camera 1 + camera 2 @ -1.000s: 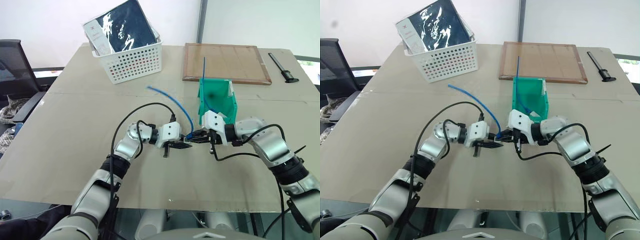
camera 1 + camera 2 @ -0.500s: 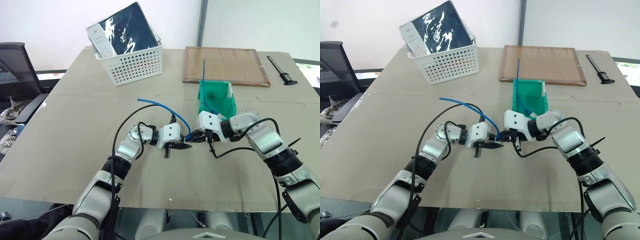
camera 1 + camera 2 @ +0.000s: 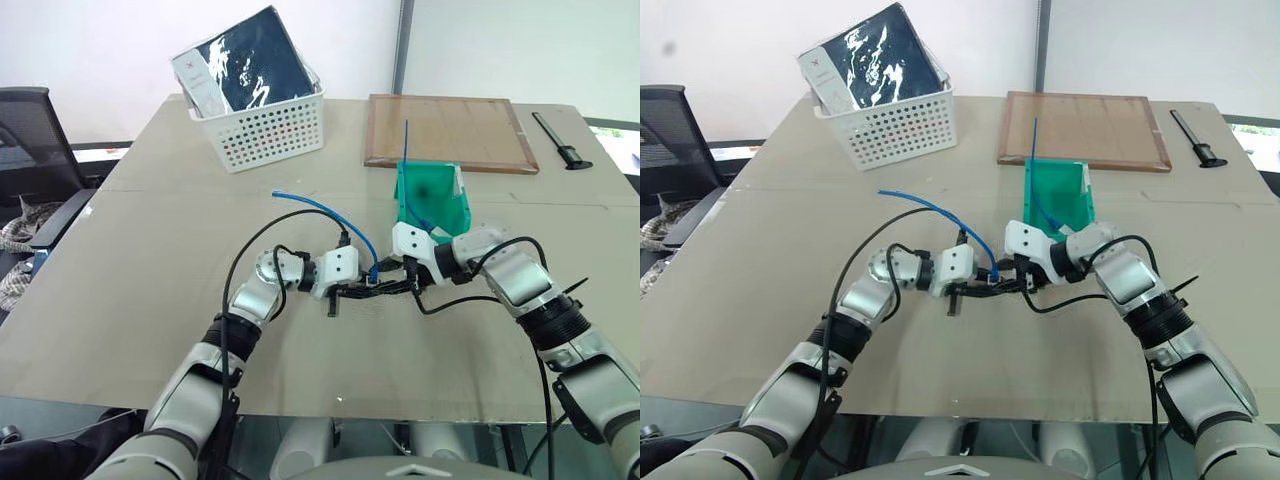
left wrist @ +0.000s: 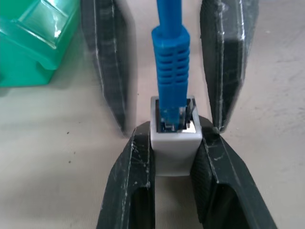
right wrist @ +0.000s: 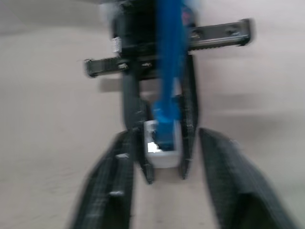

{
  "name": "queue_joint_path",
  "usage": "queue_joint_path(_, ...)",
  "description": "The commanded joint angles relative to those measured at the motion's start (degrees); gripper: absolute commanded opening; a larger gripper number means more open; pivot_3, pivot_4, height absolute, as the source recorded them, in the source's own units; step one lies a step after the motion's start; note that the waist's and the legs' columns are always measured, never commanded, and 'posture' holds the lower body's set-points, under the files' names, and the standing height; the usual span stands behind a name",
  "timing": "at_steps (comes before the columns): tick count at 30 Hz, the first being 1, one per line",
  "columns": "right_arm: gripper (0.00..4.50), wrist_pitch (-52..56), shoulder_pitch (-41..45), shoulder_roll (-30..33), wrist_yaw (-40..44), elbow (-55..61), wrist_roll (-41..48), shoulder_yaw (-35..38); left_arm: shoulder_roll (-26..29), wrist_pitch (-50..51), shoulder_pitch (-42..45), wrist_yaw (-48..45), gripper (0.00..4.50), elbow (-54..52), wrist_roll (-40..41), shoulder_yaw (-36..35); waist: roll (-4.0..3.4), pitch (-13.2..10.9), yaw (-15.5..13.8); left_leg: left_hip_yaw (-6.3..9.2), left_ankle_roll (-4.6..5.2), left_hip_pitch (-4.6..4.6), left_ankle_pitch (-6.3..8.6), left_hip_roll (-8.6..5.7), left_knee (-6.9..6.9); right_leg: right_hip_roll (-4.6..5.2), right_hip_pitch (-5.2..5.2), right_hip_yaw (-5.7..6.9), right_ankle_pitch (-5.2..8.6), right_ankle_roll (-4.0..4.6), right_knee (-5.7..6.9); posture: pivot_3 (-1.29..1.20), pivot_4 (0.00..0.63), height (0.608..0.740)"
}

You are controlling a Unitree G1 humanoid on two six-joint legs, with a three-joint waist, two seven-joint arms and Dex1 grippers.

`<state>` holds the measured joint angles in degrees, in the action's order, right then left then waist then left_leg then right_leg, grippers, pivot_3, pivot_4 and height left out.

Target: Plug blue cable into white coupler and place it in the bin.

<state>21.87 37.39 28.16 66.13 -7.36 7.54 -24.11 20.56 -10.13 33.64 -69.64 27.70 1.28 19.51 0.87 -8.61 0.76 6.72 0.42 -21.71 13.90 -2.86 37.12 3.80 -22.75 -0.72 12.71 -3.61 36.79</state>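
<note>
over the middle of the table, nearer its front edge, the left gripper (image 4: 174, 164) pinches the white coupler (image 4: 174, 138) with the blue cable (image 4: 170, 67) seated in its socket. the right gripper (image 5: 167, 162) stands with fingers spread either side, gripping nothing. the bin (image 3: 432, 203) waits just behind, toward the table's right half. the risk now: the long free cable could snag the right gripper or catch the bin's rim on the carry, levering the plug out or twisting the small cube from its pinch.
</note>
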Motion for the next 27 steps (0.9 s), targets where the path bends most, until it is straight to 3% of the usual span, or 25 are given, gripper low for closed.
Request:
queue_joint_path(1,2.76,2.5,-2.0,-0.4,-0.7,3.6,2.2,2.6,-0.8,0.1,0.0,-0.2,0.41,-1.1,-0.2,0.8,0.00,0.0,-0.1,0.01,0.00,-0.03,0.00,0.00,0.00,0.01,-0.01,0.01,0.00,0.00,-0.02,0.00,0.150,0.738)
queue_joint_path(5,2.76,8.7,-3.8,-0.7,-1.5,10.0,9.1,8.7,-0.9,0.2,0.1,-0.2,0.41,-1.0,-0.3,0.9,-0.05,-0.1,-0.2,0.06,0.00,-0.18,0.00,-0.03,-0.01,0.10,-0.12,0.03,0.00,0.00,-0.03,0.00,0.150,0.738)
queue_joint_path(12,2.76,14.0,-4.5,-0.5,-3.6,14.6,14.1,12.4,-0.8,-0.1,0.4,-0.3,0.41,-0.5,-0.4,0.8,-0.06,-0.1,-0.2,0.09,0.01,-0.27,0.00,-0.08,-0.03,0.17,-0.22,0.07,0.01,-0.01,-0.04,0.00,0.150,0.738)
queue_joint_path(18,0.87,14.1,-5.0,0.2,-3.5,14.6,13.0,9.7,-0.8,-0.1,0.4,-0.2,0.41,-0.8,-0.4,0.8,-0.06,-0.1,-0.2,0.08,0.01,-0.29,0.00,-0.09,-0.03,0.17,-0.24,0.07,0.01,-0.01,-0.04,0.00,0.150,0.738)
queue_joint_path(27,0.87,12.2,-5.7,0.9,-3.2,12.8,11.0,7.1,-0.4,0.1,-0.1,-0.1,0.41,-1.5,-0.3,0.7,-0.06,-0.1,-0.2,0.08,0.01,-0.30,0.00,-0.09,-0.03,0.17,-0.26,0.08,0.02,-0.02,-0.04,0.00,0.150,0.738)
